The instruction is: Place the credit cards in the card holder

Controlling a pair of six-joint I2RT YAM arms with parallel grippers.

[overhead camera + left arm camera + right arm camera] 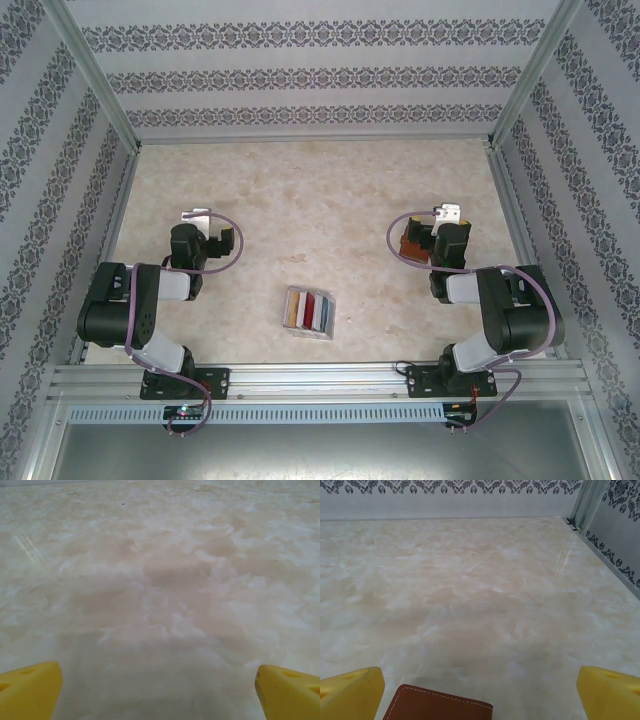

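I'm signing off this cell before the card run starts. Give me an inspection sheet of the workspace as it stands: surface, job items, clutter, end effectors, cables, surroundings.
Surface: marbled beige table, no spills seen.
Job's things: credit cards sit side by side in a clear tray at front centre. The brown card holder lies on the table by the right arm.
Clutter: nothing seen.
Grippers: left end effector open over bare table. Right end effector open, holding nothing, with the card holder just below it.
Cables: a purple cable loops off each wrist; the right loop hangs close to the card holder.
Surroundings: patterned walls, aluminium frame.
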